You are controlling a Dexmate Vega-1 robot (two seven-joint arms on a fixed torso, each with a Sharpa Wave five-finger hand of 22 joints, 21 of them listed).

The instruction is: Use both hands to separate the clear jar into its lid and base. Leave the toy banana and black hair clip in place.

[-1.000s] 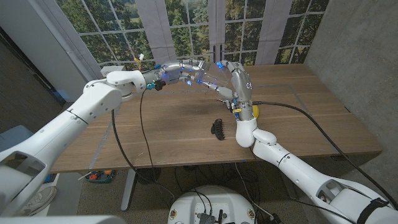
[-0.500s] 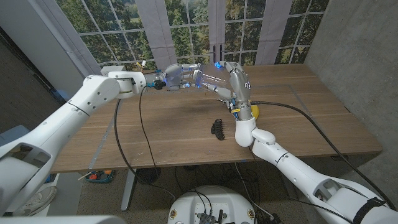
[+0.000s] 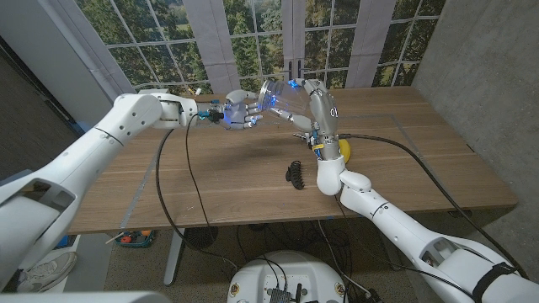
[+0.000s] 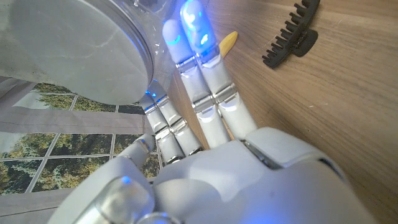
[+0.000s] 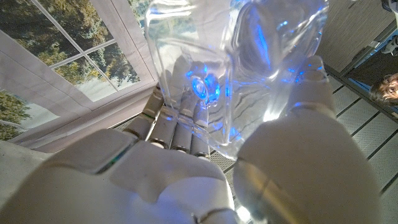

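Since a second before, the left hand had turned beside the clear jar, fingers closed and empty. Its lid was still on; the right hand gripped the jar above the table, near the black hair clip and toy banana.

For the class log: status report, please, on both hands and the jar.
Right hand holds clear jar aloft. Left hand beside lid end, fingers closed, no grip. Lid still on. Hair clip, toy banana untouched on table.

Hair clip, toy banana obstruct table beside right arm.
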